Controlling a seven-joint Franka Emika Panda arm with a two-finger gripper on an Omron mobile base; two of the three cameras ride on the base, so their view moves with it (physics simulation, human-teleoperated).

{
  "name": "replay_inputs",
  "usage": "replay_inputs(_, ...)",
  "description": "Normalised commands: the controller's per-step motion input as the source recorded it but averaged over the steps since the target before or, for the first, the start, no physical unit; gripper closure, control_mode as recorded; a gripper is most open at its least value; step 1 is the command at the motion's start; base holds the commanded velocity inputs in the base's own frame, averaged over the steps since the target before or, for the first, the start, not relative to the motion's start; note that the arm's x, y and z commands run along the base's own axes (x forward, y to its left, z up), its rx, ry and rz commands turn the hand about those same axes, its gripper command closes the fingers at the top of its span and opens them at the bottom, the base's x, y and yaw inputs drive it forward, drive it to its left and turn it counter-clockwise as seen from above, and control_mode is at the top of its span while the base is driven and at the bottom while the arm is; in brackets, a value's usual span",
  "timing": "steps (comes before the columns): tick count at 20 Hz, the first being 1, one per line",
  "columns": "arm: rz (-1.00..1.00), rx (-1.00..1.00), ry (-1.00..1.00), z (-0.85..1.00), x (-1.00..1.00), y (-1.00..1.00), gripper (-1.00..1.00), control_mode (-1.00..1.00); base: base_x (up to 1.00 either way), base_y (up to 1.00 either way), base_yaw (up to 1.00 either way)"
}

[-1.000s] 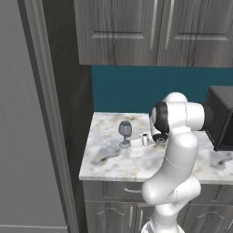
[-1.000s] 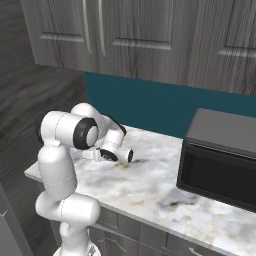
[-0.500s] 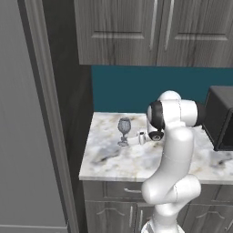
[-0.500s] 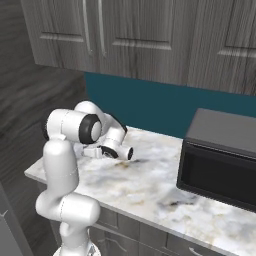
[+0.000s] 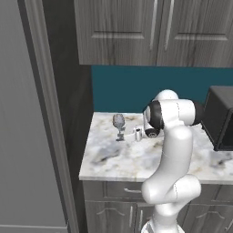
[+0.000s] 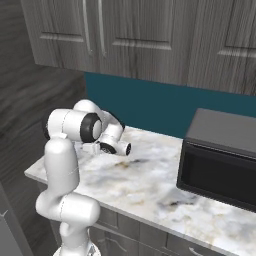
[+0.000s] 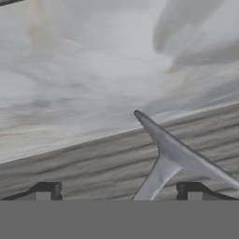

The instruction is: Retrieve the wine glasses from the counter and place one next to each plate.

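Stayed close to the wine glass [image 5: 119,126] since a second ago: claw [image 5: 138,134] now just beside the glass at mid-frame of the left base view, not touching yet. Claw spread wide and empty, with the two tips low in the hand view and the stem and foot of the glass [image 7: 163,161] rising between them. Glass tilted over the marble worktop [image 5: 113,157], near its back left part, below the teal wall. Probably light, stiff, smooth and fragile, and easy to tip because of the thin stem and small foot. Better to take hold at the stem just under the bowl, or gently around the lower bowl, with soft closing. No plates to judge placing from yet.
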Motion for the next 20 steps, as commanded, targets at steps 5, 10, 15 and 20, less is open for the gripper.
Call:
replay_inputs(5,0.00,0.00,-0.07,-0.03,0.00,0.55,1.00,-1.00,0.00,0.00,0.00)
replay_inputs(10,0.00,0.00,-0.10,-0.08,0.00,0.46,1.00,-1.00,0.00,0.00,0.00)
replay_inputs(15,0.00,0.04,-0.16,0.02,0.00,0.11,1.00,-1.00,0.00,0.00,0.00)
replay_inputs(20,0.00,0.13,-0.23,0.45,-0.03,0.01,1.00,-1.00,0.00,0.00,0.00)
